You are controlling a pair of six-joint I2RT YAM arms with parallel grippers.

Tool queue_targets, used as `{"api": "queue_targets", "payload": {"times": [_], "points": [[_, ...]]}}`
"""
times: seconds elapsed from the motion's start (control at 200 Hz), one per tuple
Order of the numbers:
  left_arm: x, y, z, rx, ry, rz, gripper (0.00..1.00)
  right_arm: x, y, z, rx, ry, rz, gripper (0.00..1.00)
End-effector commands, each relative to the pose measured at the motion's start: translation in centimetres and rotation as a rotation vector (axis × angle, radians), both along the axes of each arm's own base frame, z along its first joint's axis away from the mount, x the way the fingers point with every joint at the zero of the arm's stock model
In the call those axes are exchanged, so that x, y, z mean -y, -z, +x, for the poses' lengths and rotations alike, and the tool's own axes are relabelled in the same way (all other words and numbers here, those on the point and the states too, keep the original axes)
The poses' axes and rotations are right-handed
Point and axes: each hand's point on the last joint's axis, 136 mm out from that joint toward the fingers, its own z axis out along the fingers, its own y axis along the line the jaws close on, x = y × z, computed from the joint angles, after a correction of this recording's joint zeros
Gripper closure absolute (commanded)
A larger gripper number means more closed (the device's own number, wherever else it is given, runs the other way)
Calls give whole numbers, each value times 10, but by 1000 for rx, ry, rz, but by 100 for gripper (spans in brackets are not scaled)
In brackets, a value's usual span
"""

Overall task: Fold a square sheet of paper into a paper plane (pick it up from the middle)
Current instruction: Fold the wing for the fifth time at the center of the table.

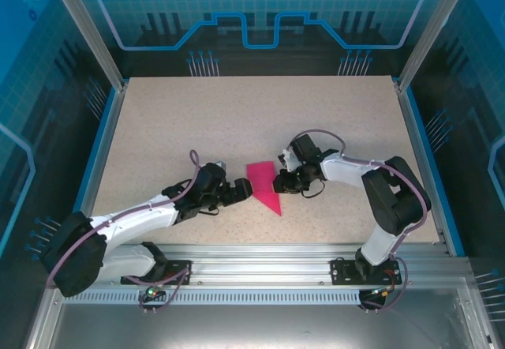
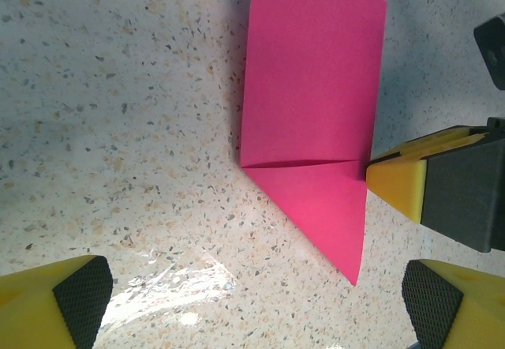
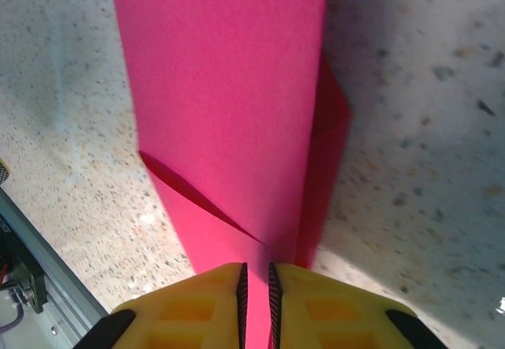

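Two states: right hand [image 3: 256, 279] pinches pink paper [image 3: 229, 88] edge; left hand [image 2: 256, 302] gapes wide

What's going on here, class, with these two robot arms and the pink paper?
The right end effector is shut on one edge of the pink paper sheet. The sheet lies partly folded on the table, with one end narrowing to a point. The left end effector hangs open beside the opposite edge, holding nothing. It is not a finished plane yet.
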Motion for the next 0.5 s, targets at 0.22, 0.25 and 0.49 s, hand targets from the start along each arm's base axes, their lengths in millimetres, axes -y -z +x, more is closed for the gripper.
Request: {"api": "queue_targets", "payload": {"times": [0.22, 0.25, 0.49], "points": [[29, 1, 18, -29, 43, -48, 2, 9, 20, -7, -45, 0, 27, 82], [31, 2, 20, -32, 46, -49, 2, 10, 21, -7, -48, 1, 27, 82], [55, 6, 36, -54, 77, -85, 9, 13, 22, -6, -54, 7, 34, 82]]}}
